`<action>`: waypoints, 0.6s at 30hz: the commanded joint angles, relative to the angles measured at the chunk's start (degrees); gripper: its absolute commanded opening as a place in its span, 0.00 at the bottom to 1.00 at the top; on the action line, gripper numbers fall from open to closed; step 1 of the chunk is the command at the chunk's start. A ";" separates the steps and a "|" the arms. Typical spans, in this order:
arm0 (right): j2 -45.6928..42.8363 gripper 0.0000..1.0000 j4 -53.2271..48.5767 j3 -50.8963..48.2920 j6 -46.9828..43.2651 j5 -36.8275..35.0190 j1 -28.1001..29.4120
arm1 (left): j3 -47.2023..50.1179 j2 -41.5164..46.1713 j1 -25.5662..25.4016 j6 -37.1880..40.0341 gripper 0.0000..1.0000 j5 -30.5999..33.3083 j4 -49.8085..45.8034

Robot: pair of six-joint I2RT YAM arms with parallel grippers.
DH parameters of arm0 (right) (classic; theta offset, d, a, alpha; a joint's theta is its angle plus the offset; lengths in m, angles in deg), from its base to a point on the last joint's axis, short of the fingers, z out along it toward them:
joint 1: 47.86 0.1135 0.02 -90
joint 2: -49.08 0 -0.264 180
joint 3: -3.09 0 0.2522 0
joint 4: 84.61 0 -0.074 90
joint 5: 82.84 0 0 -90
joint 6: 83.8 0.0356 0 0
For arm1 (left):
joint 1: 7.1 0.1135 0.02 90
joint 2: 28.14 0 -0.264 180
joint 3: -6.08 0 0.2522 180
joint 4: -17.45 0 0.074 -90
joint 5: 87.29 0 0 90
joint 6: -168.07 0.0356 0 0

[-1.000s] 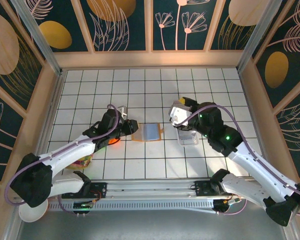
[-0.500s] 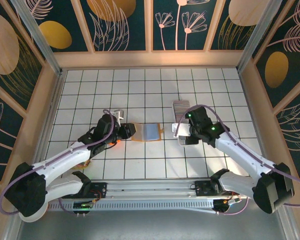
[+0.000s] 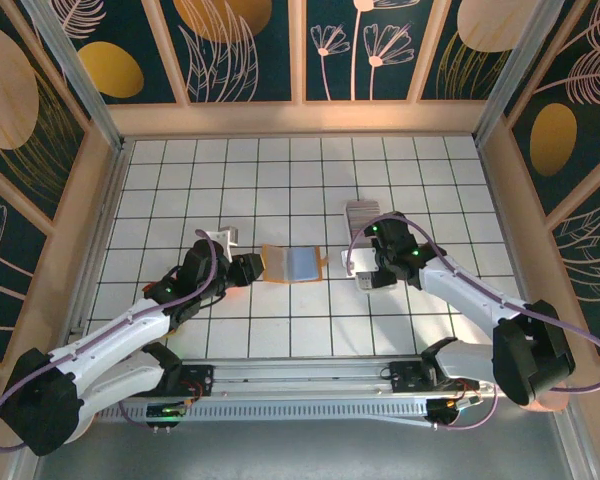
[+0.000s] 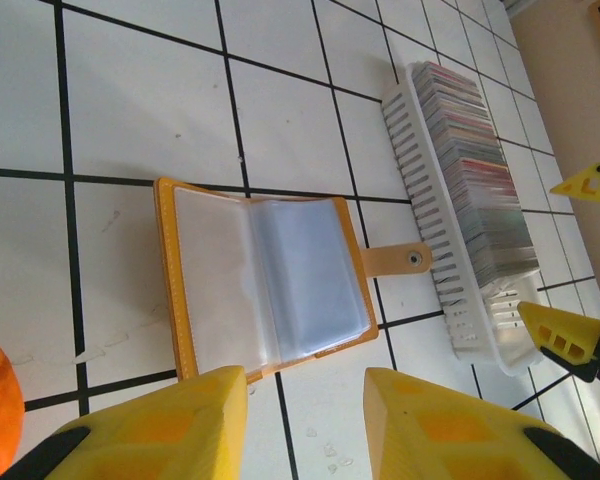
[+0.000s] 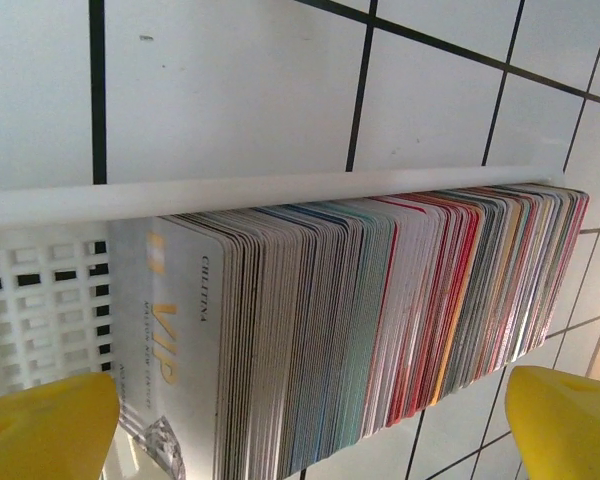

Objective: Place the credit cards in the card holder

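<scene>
Grey-pink plastic: credit cards [image 5: 380, 320] stand in a near-to-far row in the white tray [image 5: 280, 188], under the spread right gripper [image 5: 305, 425].
Tan leather: card holder [image 4: 260, 285] lies open left of the tray, nearer the spread left gripper [image 4: 305, 420].

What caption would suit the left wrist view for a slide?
Tan leather card holder lies open on white tiles beside a white plastic tray of upright credit cards, yellow fingers below.
</scene>
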 commanded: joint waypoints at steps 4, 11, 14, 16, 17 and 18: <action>2.31 0.99 2.82 -1.15 -1.89 0.76 -0.49 | 0.93 1.09 0.28 -0.21 0.35 0.50 -0.64; 4.35 0.99 3.86 -1.00 -2.60 -0.12 -0.55 | 2.07 2.57 0.28 -0.36 0.35 0.92 -1.25; 5.46 0.99 3.99 -0.50 -2.87 -0.46 -0.66 | 2.42 3.26 0.20 -0.64 0.36 1.12 -1.65; 6.08 0.99 4.42 -0.25 -3.17 -0.82 -0.61 | 2.73 3.75 0.25 -0.55 0.35 1.24 -1.78; 6.41 0.99 4.91 -0.19 -3.10 -0.91 -0.62 | 2.95 4.02 0.28 -0.61 0.36 1.35 -1.78; 6.67 0.99 5.27 -0.11 -3.29 -1.08 -0.61 | 3.08 4.28 0.25 -0.75 0.36 1.45 -1.86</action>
